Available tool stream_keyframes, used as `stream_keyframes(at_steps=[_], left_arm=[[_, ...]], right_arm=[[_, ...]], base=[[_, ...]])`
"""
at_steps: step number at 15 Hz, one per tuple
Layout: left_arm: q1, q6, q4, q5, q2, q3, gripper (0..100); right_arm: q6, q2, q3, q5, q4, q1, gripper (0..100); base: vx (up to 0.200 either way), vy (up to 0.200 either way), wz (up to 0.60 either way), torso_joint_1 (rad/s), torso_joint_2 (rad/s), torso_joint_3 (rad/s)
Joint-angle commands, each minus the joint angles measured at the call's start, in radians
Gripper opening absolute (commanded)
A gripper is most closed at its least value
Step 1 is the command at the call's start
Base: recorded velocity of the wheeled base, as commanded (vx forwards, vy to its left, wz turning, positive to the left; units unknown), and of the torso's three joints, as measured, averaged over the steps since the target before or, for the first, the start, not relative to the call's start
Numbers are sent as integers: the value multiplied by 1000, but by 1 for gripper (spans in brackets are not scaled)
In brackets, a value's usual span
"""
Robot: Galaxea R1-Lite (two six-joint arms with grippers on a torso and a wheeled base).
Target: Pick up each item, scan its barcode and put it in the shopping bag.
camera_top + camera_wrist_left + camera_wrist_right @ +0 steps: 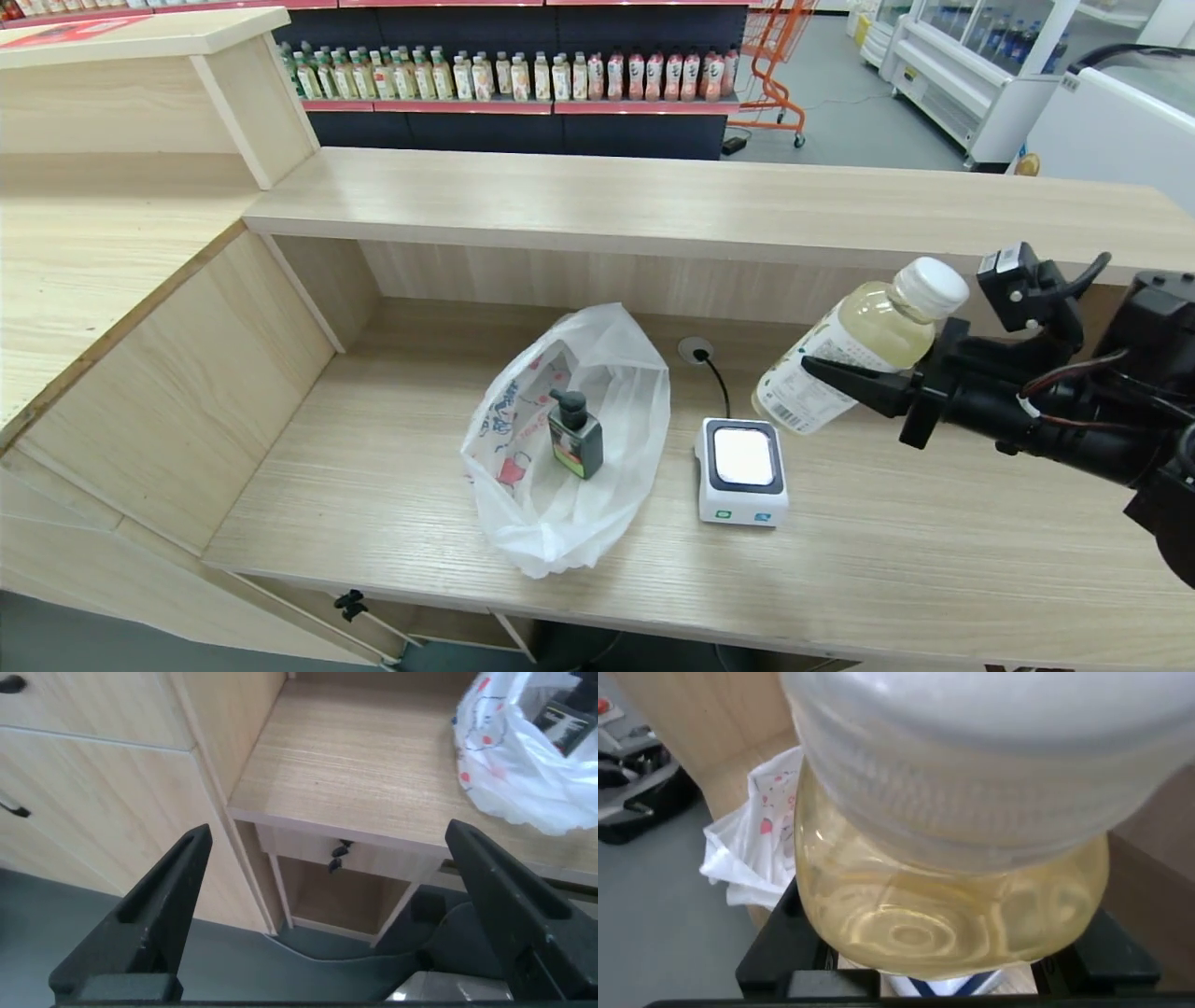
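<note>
My right gripper (864,378) is shut on a bottle (854,350) of pale yellow drink with a white cap, held tilted in the air just right of and above the white barcode scanner (742,469). The bottle's barcode end points down toward the scanner. In the right wrist view the bottle (952,887) sits right in front of the camera. The white plastic shopping bag (569,439) lies open on the counter left of the scanner, with a dark pump bottle (573,437) inside. My left gripper (327,905) hangs open higher than the counter top, out past its front left edge, holding nothing. The bag (528,761) lies beyond it.
The wooden counter (934,560) has a raised shelf (709,201) behind and a side wall (177,373) at the left. The scanner's black cable (717,378) runs to a hole at the back. Bare counter lies right of the scanner.
</note>
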Motion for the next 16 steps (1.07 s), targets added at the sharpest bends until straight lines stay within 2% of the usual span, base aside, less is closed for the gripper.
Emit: stream_keyframes(at_steps=[1, 3, 11, 16], left_arm=[[-1, 1, 0, 0, 0, 0, 100], [-1, 1, 0, 0, 0, 0, 100], [1, 1, 0, 0, 0, 0, 100], [-1, 1, 0, 0, 0, 0, 100]], right_arm=[[24, 8, 0, -23, 7, 8, 0], [28, 57, -16, -56, 7, 8, 0], [84, 289, -143, -151, 0, 25, 0], [84, 436, -312, -155, -3, 83, 0]], base=[[0, 200, 0, -12, 2, 12], [0, 200, 0, 0, 0, 2], [0, 0, 0, 0, 0, 0], [0, 0, 0, 0, 0, 0]])
